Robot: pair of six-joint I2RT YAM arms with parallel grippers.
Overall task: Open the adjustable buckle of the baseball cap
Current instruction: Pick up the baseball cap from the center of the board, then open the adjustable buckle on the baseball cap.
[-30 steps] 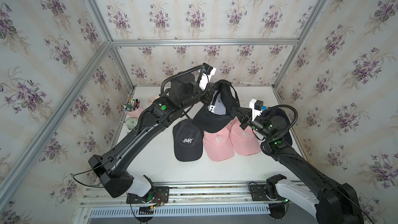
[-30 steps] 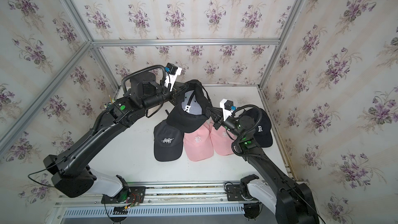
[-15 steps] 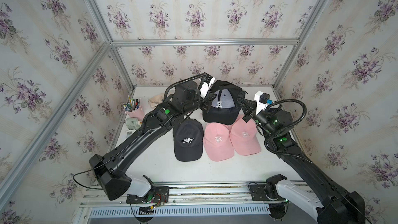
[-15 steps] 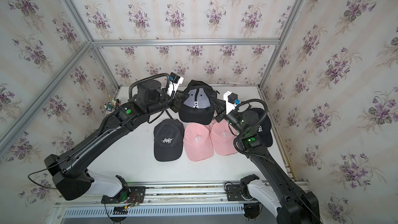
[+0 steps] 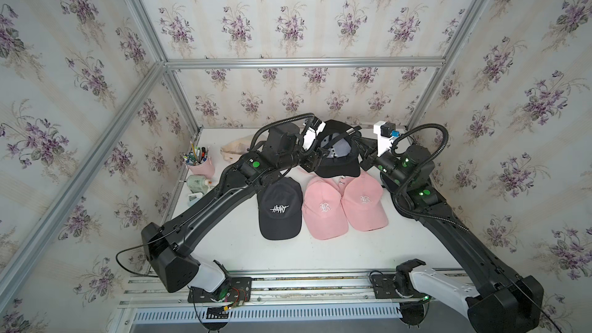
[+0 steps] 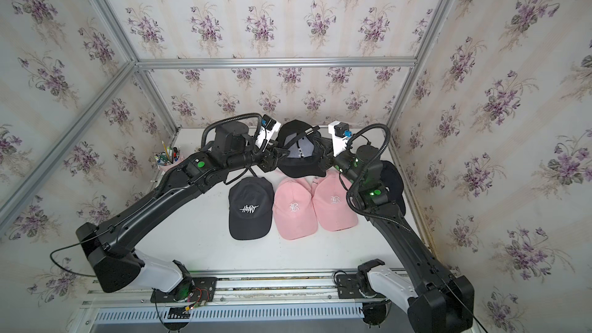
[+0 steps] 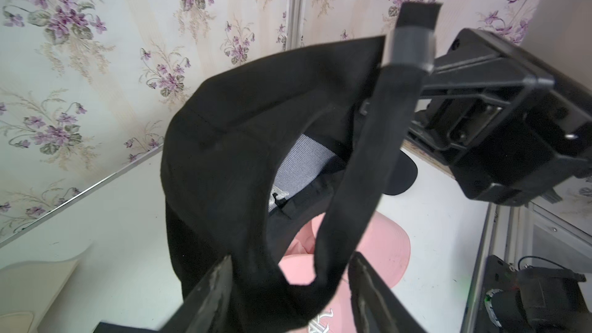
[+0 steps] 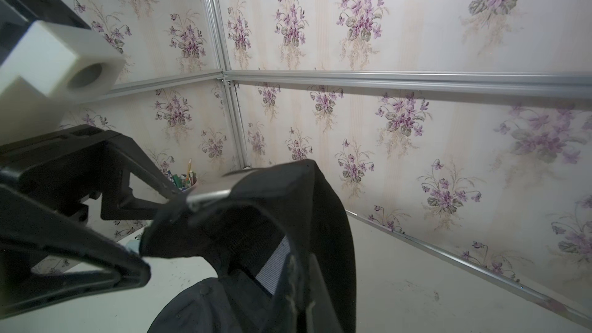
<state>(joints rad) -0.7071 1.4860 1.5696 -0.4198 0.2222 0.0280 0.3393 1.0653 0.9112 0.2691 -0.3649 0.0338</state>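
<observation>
Worktop [image 5: 320, 251]: white.
Left jaws: released.
Right jaws: clenched on black cap [image 5: 336, 168].
Buckle [image 7: 410, 49]: judged unopened, strap [image 7: 368, 171] threaded.

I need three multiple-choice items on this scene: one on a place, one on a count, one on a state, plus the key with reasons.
1. Where is the held black cap?
A. nearer the back wall than the row of three lying caps
B. nearer the arm bases than the row
C. within the row

2. How many pink caps lie there?
A. one
B. two
C. four

3. The left gripper has its jaws:
A. apart
B. shut on a pink cap
C. unseen

1 A, both top views show it behind the row.
2 B, two lie side by side.
3 A, the left wrist view shows them apart around the strap.
</observation>
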